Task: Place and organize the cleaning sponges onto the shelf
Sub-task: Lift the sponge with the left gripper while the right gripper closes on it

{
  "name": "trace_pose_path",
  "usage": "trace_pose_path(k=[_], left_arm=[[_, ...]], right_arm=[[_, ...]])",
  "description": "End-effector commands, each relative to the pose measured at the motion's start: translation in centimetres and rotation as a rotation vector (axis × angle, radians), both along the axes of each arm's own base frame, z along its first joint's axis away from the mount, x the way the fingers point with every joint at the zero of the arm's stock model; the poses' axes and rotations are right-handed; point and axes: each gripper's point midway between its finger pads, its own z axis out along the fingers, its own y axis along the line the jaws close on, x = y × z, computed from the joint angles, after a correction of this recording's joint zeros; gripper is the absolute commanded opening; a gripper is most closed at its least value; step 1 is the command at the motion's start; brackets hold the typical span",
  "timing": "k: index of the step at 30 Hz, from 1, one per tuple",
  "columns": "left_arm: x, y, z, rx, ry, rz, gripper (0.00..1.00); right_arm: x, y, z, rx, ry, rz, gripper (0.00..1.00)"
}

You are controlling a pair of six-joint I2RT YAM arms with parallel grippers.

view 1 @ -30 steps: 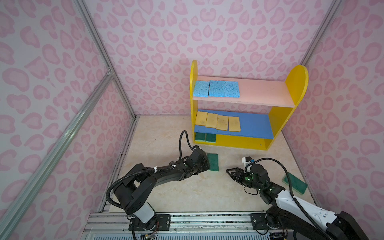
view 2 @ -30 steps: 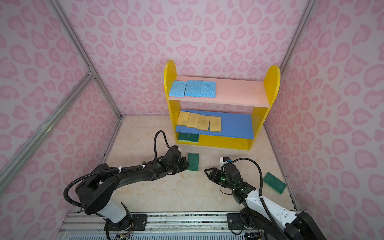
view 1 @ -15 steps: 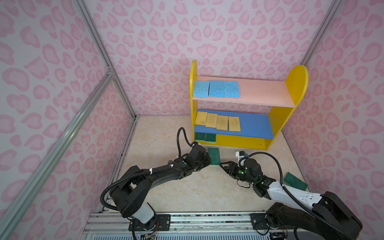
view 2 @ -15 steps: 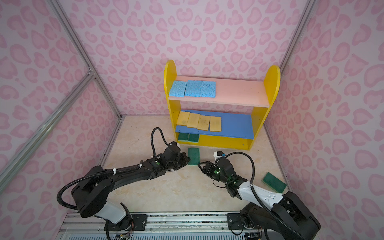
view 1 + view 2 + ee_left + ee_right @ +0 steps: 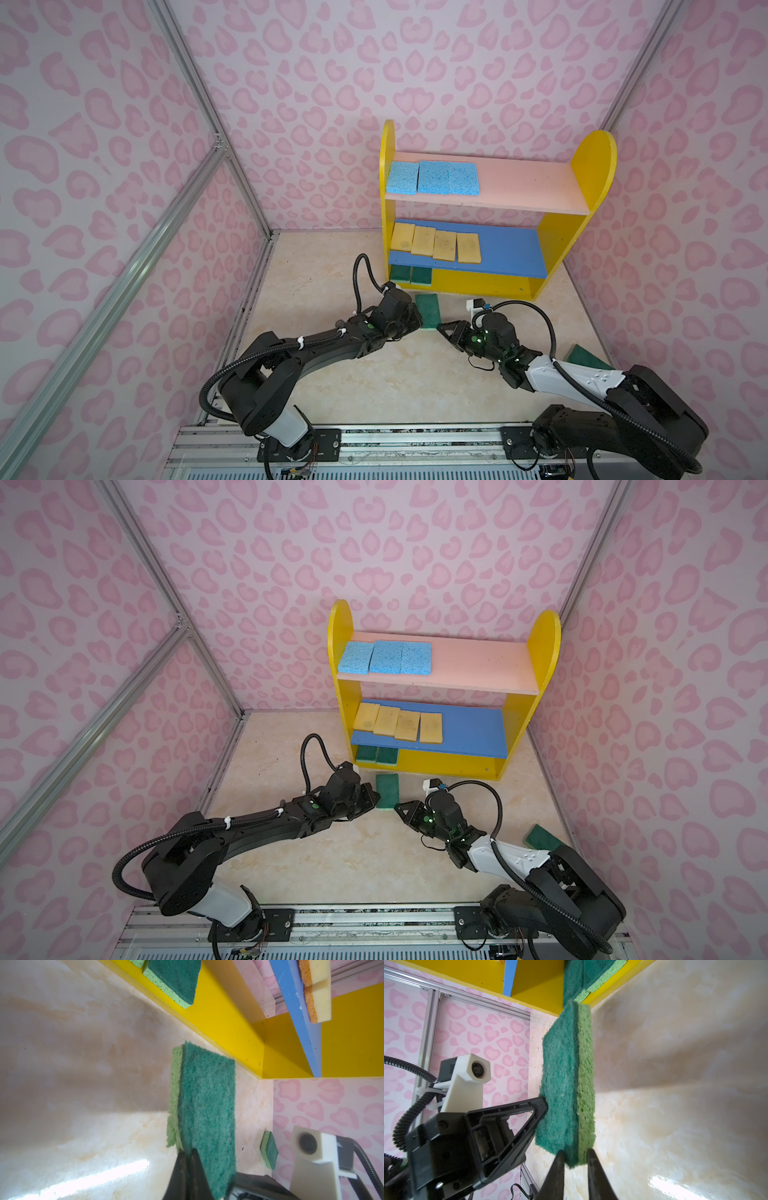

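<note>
The green sponge (image 5: 428,309), lower centre, is grasped by the right jaws and braced by the clenched left jaws; level sliding onto the shelf (image 5: 594,166) is advised.

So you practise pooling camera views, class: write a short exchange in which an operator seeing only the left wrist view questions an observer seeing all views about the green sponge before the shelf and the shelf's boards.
Operator: Is the right gripper on the green sponge?
Observer: Yes. In the right wrist view its jaws sit on either side of the sponge's end.
Operator: What lies on the pink board?
Observer: In both top views, three blue sponges lie side by side at its left end.
</note>
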Motion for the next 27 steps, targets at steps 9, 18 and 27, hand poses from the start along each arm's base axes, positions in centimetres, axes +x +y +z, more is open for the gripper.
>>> trace_pose_path(k=[9,18,27], left_arm=[[0.0,0.3,2.6,-0.031,-0.106,-0.031,0.48],[-1.6,4.5,3.1,0.088,-0.185,-0.010,0.98],[-3.3,9.7,2.1,0.172,-0.200,0.038,0.98]], right_arm=[[1.0,-0.3,-0.1,0.026,-0.019,-0.022,0.06],[3.6,-3.3,-0.6,0.008,-0.079,-0.077,0.01],[7.2,-4.5,-0.3,0.069,-0.119,-0.092,0.00]])
